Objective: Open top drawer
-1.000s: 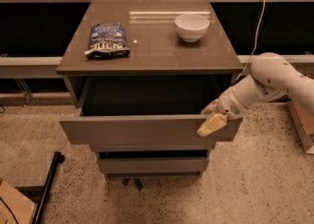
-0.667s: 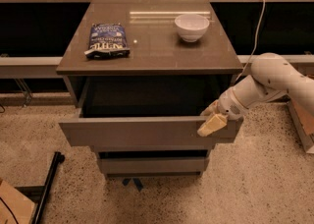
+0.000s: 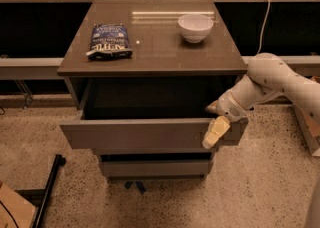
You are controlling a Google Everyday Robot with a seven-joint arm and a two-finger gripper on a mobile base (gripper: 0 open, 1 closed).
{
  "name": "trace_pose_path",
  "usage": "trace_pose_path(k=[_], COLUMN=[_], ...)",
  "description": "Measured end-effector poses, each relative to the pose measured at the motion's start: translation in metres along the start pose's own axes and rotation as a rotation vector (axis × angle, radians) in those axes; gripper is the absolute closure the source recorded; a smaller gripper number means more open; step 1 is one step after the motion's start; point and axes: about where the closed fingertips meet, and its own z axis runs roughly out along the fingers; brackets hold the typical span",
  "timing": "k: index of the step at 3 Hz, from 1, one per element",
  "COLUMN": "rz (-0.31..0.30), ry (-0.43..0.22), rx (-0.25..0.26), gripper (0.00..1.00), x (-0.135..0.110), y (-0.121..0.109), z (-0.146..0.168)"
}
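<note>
The top drawer (image 3: 140, 134) of the grey-brown cabinet stands pulled out, its dark inside showing under the cabinet top (image 3: 160, 54). My gripper (image 3: 210, 126) is at the right end of the drawer front. One pale finger (image 3: 215, 133) lies over the outside of the front and the other reaches in behind its top edge, so the front sits between them. My white arm (image 3: 272, 82) comes in from the right.
A dark blue snack bag (image 3: 111, 40) and a white bowl (image 3: 195, 26) sit on the cabinet top. A shorter drawer (image 3: 155, 168) is below. A black stand leg (image 3: 47, 192) and cardboard (image 3: 12, 212) lie on the floor at left.
</note>
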Motion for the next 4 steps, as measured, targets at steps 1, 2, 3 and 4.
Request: trace_pose_path(k=[1, 2, 3, 4], rz=[-0.011, -0.011, 0.037, 0.045], ry=[0.091, 0.091, 0.136, 0.135], rx=[-0.121, -0.122, -0.216, -0.227], gripper=[0.00, 0.00, 0.00, 0.00], x=[0.014, 0.014, 0.040, 0.044], y=[0.029, 0.030, 0.059, 0.063], z=[0.009, 0.009, 0.011, 0.008])
